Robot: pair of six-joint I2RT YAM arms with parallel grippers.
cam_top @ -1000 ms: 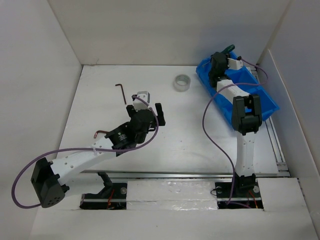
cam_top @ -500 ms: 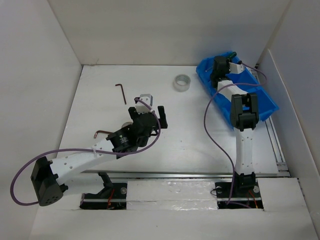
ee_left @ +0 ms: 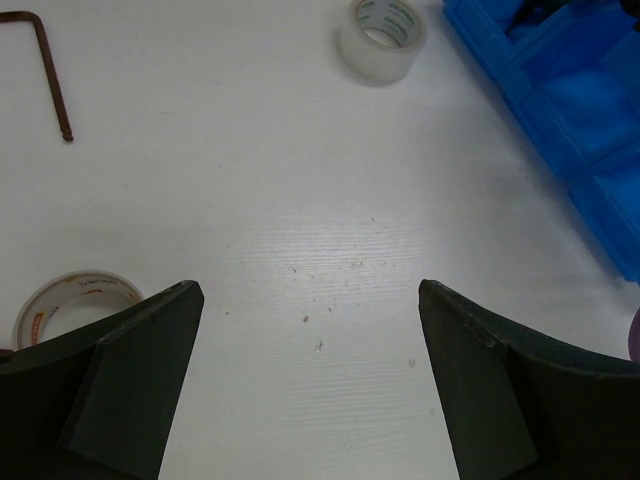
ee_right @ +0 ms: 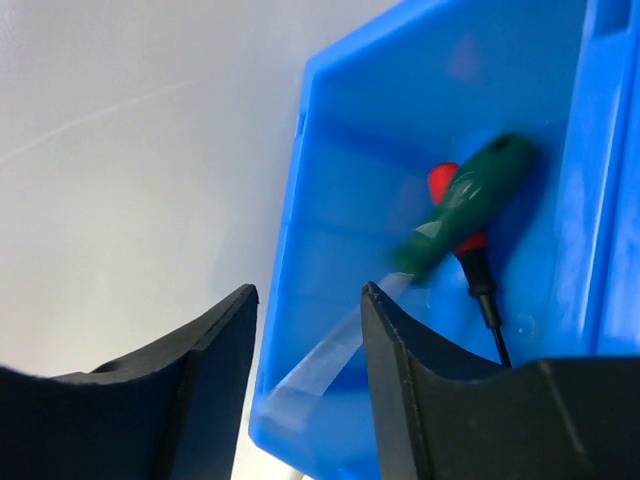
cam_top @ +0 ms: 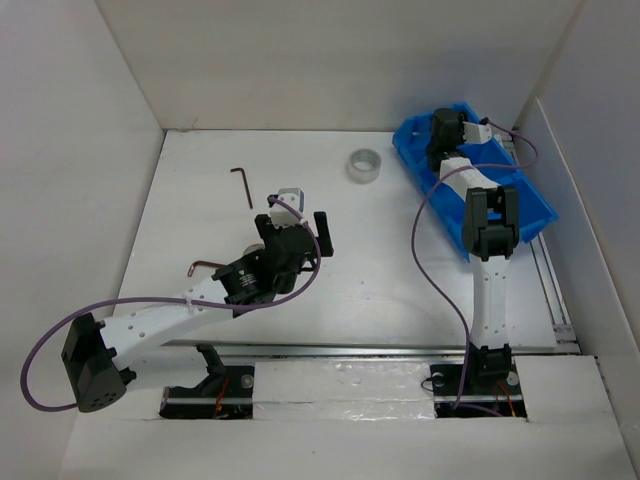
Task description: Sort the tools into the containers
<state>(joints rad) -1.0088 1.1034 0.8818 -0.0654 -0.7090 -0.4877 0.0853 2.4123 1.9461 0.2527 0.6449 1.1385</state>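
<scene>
Both spread, we see the left hand (ee_left: 308, 292) over the tabletop (ee_left: 300, 200), the right hand (ee_right: 307, 295) over the blue bin (ee_right: 330, 150).

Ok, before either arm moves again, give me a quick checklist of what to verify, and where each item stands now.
1. right pincer open and empty: ok.
2. green-handled screwdriver inside the blue bin: ok; it looks blurred, so whether it lies at rest: cannot tell.
3. left pincer open, nothing in it: ok.
4. near tape roll centred under the left pincer: not ok; it sits off to one side, partly hidden.
5. all tools binned: not ok; far tape roll and hex key lie on the table.
</scene>
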